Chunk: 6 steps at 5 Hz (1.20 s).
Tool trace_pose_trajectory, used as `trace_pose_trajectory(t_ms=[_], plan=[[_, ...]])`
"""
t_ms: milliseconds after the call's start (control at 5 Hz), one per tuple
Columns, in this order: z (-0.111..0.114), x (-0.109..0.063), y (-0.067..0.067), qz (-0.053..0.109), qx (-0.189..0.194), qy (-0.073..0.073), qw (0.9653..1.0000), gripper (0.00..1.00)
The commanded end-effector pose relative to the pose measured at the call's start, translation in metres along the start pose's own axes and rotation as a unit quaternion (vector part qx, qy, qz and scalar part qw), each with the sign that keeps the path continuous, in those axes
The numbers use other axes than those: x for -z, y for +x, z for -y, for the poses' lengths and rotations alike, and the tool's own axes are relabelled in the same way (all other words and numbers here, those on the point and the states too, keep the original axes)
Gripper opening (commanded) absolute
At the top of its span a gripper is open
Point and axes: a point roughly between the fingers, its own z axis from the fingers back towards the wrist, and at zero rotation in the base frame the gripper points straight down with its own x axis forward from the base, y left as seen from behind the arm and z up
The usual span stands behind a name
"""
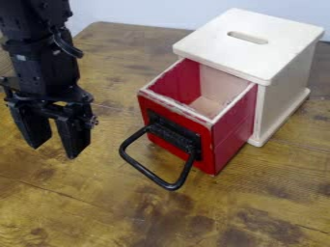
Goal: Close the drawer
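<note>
Nearest to us is the large black loop handle (176,184), jutting out and down from the front of the drawer towards the lower middle of our view. It is joined to a black bracket (176,138) fixed on the red drawer front (213,169). We see the drawer (234,125) standing open, pulled partway out of the pale wooden box (277,77), right of the middle of our view. Its visible outer side is red, its inner left side is red too, its inner back wall and floor are light wood, and we can look down into its open top, where we see only bare surfaces. The box stands upright behind it, with a rounded slot (248,38) cut through its flat top. Both are on a brown wooden tabletop (96,207) with dark knots and streaks in the grain.

Over on the left of our view hangs the black robot gripper (54,150), pointing down, well apart from the handle and the drawer. We see its two fingers parted, with a gap between them and nothing held; we cannot tell whether their tips touch the tabletop. Past the table's far edge we see a pale surface (154,11).
</note>
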Motion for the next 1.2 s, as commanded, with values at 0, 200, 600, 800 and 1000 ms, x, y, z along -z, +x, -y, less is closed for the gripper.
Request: trace_pose_trajectory(t_ms=[0, 200, 600, 800, 1000], plan=[[0.002, 0.010, -0.001, 0.080, 0.003, 0.003, 0.9968, 1.00], [0.017, 0.028, 0.013, 0.125, 0.038, 0.003, 0.9914, 1.00], [0.053, 0.034, 0.042, 0.109, 0.099, 0.001, 0.9891, 1.00], [0.064, 0.038, 0.061, 0.113, 0.108, 0.002, 0.9876, 1.00], [0.069, 0.046, 0.075, 0.113, 0.111, 0.001, 0.9873, 1.00]])
